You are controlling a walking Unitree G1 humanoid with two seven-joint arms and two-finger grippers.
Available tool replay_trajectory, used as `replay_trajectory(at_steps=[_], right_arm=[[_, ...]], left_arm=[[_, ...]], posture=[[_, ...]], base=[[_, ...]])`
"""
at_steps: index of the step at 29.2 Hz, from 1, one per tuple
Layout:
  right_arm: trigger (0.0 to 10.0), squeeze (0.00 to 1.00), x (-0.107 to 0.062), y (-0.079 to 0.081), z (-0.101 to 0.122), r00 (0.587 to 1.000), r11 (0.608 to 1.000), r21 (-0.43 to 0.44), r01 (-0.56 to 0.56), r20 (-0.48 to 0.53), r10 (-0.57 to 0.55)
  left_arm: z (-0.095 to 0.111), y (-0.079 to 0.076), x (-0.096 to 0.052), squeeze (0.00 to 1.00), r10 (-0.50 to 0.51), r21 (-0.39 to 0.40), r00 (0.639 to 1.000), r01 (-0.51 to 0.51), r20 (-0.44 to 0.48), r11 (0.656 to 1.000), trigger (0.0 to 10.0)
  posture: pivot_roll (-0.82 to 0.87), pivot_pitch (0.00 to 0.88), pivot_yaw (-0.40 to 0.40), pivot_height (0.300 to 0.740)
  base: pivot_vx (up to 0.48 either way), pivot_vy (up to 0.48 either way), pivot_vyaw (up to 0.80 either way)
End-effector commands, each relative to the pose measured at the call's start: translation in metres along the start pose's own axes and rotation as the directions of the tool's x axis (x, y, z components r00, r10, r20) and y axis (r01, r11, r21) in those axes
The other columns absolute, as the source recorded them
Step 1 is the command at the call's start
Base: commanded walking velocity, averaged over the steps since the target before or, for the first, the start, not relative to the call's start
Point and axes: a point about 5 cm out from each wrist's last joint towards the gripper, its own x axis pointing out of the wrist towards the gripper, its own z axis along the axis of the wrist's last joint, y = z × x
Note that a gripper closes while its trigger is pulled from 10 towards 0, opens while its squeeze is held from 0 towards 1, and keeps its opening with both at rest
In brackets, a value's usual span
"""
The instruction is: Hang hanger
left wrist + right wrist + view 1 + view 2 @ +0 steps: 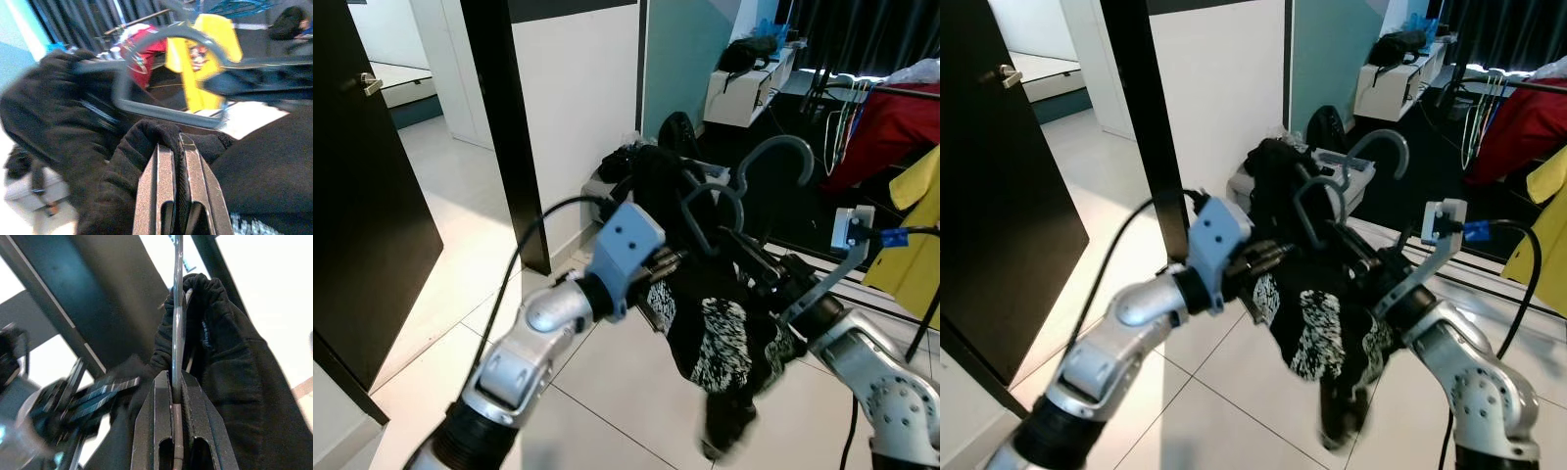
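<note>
A grey plastic hanger (771, 155) is held up in front of me with its hook pointing up. A black garment with white print (722, 354) is draped on it and hangs down. My left gripper (679, 258) is shut on a fold of the black garment (146, 134) just below the hanger's grey frame (166, 109). From the right, my right gripper (746, 253) reaches in and is shut on the hanger's thin grey edge (177, 333), with the garment (220, 357) bunched beside it.
A clothes rail at the right carries a red garment (891, 122), a yellow garment (922, 230) and several hangers (842, 122). A black door (362, 206) stands at the left, a black door post (504, 127) beside it. Bags (626, 166) lie by the wall.
</note>
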Motion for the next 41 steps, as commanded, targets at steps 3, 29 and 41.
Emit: replay_trajectory(at_steps=[3, 29, 41], right_arm=[[10.0, 0.00, -0.005, 0.004, 0.007, 0.999, 0.999, 0.009, -0.039, 0.022, 0.038], [10.0, 0.00, -0.003, -0.004, -0.005, 0.992, 0.998, -0.066, -0.011, -0.124, 0.003], [10.0, 0.00, -0.045, 0.004, 0.007, 0.871, 0.948, -0.045, -0.315, -0.411, 0.270]], left_arm=[[-0.004, 0.032, -0.013, 0.00, 0.128, 0.045, 0.991, -0.126, -0.038, 0.991, 10.0], [0.035, -0.034, -0.013, 1.00, -0.237, -0.207, 0.946, 0.283, 0.219, 0.937, 10.0], [0.030, 0.013, -0.027, 0.98, -0.130, -0.098, 0.983, 0.143, 0.128, 0.985, 10.0]], posture=[[-0.09, 0.000, 0.008, 0.740], [-0.09, 0.000, -0.008, 0.740], [-0.09, 0.000, -0.012, 0.740]], base=[[0.000, 0.000, 0.00], [0.000, 0.000, 0.00], [0.000, 0.000, 0.00]])
